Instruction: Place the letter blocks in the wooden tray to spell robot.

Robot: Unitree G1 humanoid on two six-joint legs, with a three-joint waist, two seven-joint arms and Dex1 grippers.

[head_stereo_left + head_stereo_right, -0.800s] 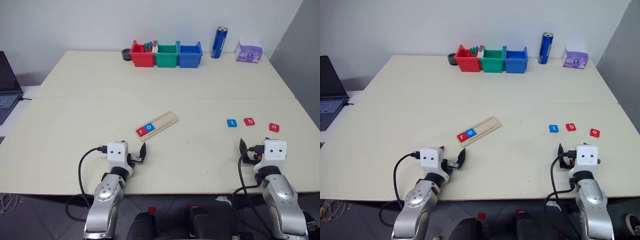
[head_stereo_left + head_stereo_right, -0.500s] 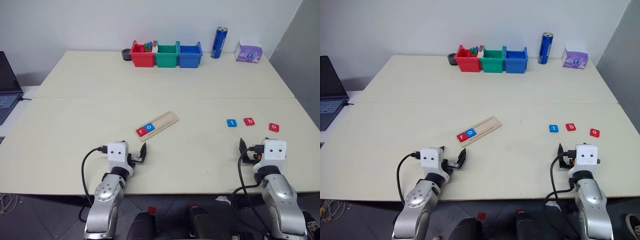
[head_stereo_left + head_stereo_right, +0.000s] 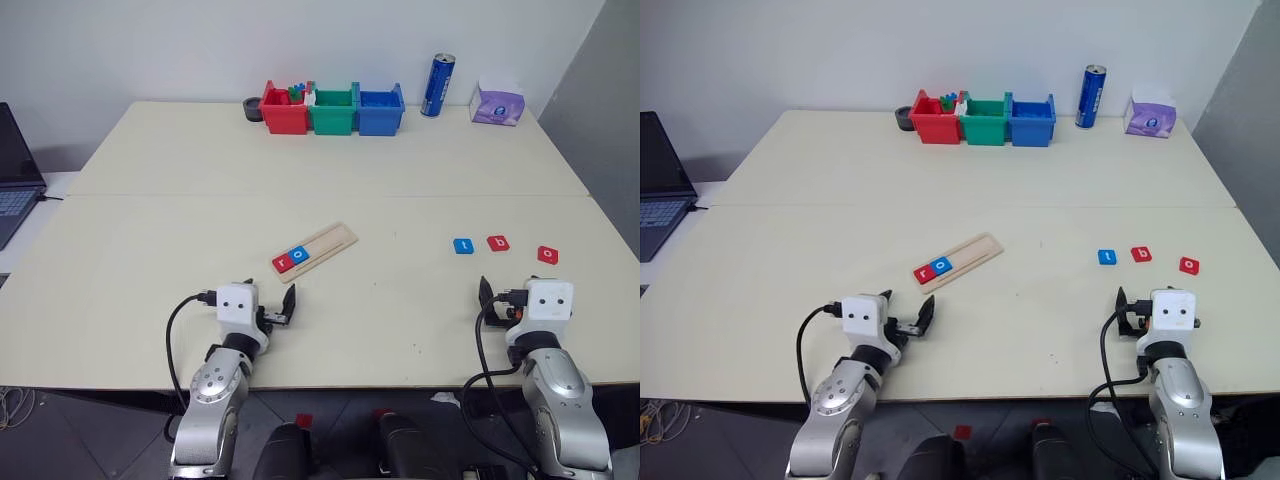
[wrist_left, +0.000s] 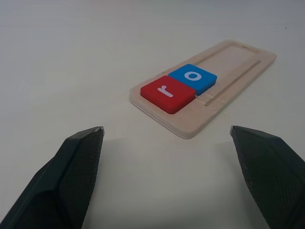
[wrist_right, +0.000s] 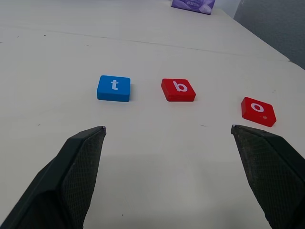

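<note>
As I compared this view with the earlier ones, little had shifted.
Change: left gripper (image 3: 283, 306) had crept slightly toward frame centre, jaws spread, holding nothing.
Right gripper (image 5: 167, 157): lower right of frame, unmoved, jaws wide apart, empty.
Wooden tray (image 3: 331, 240): centre of frame; red r (image 4: 167, 93) and blue o (image 4: 193, 78) seated at its near end.
Loose blocks: blue t (image 5: 114, 88), red b (image 5: 178, 89), red o (image 5: 258, 111), centre right.
Meaning: I judged two of five placed, with b next.

This looks like a lab or office test room: two plain cream tables (image 3: 330, 150) pushed together against a bare white wall (image 3: 150, 45), an open dark laptop (image 3: 15, 165) alongside.
</note>
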